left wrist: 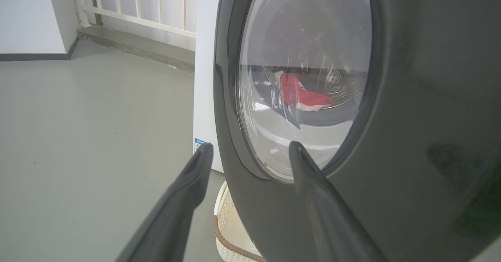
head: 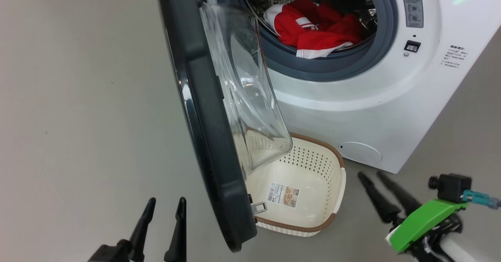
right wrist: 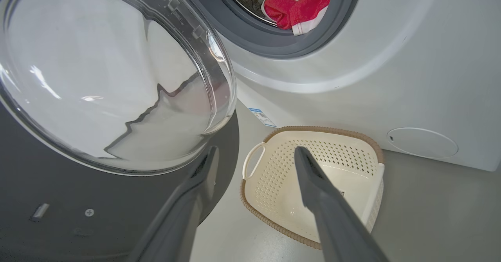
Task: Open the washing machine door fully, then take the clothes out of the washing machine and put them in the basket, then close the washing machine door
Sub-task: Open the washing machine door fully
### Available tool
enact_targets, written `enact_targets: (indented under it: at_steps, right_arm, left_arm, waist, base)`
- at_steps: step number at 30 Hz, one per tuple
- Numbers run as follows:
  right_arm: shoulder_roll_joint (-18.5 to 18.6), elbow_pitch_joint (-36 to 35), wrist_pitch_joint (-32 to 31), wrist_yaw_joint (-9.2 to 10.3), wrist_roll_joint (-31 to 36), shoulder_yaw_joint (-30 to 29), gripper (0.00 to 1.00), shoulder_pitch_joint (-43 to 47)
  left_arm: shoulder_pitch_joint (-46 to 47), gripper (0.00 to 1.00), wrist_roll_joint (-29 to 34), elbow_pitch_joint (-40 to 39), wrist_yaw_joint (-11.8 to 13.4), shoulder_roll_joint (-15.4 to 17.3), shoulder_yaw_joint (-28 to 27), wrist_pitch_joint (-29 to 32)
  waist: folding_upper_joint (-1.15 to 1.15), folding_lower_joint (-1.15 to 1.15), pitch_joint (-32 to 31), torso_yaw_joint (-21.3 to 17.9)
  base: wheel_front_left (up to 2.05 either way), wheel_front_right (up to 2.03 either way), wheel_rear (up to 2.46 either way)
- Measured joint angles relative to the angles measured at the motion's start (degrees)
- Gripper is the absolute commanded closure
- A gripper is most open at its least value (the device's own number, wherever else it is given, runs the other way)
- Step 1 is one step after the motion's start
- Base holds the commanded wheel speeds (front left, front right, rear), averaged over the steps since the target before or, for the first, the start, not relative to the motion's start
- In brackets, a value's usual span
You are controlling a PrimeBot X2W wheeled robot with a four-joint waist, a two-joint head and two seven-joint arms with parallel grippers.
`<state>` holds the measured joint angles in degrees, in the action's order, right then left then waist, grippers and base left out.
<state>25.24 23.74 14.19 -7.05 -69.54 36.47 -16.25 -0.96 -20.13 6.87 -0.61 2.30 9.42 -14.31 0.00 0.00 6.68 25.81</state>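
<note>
The washing machine door [head: 207,109] stands swung out, seen edge-on, its clear glass bowl [head: 246,93] bulging toward the machine. The white washing machine [head: 352,109] has red clothes [head: 317,29] with white stripes lying at the front of its drum. The cream basket [head: 309,191] sits on the floor below the door, with nothing in it. My left gripper [head: 164,207] is open at the door's outer side, its tips [left wrist: 250,152] close to the black rim. My right gripper [head: 372,176] is open, in the air above the floor to the right of the basket [right wrist: 313,176], holding nothing.
Grey floor spreads wide to the left of the door. A white railing [left wrist: 137,3] and a wall stand behind the machine in the left wrist view. The round white cap [head: 360,152] sits low on the machine's front.
</note>
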Motion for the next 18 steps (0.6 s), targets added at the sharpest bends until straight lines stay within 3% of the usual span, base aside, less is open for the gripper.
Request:
enact_targets:
  at_steps: [5, 13, 18]
  right_arm:
    - [-2.6, 0.5, 0.0, 0.0, 14.6, -9.9, 0.0, 0.1]
    - [-8.4, -5.0, 0.1, -0.01, 31.0, -21.8, 0.0, 5.5]
    - [-10.9, -6.7, 0.4, -0.01, 36.2, -25.3, 0.0, 8.8]
  left_arm:
    - [0.0, 0.0, 0.0, 0.0, 0.0, 0.0, -0.2, 0.0]
    - [0.0, 0.0, 0.1, 0.1, 0.0, 0.0, -0.5, 0.0]
    - [0.0, 0.0, 0.4, 0.0, 0.0, 0.0, -0.6, 0.0]
  waist:
    - [0.0, 0.0, 0.2, -0.1]
    - [0.0, 0.0, 0.1, -0.2]
    - [0.0, 0.0, 0.1, -0.1]
  base:
    - [0.0, 0.0, 0.0]
    - [0.0, 0.0, 0.0]
    - [0.0, 0.0, 0.0]
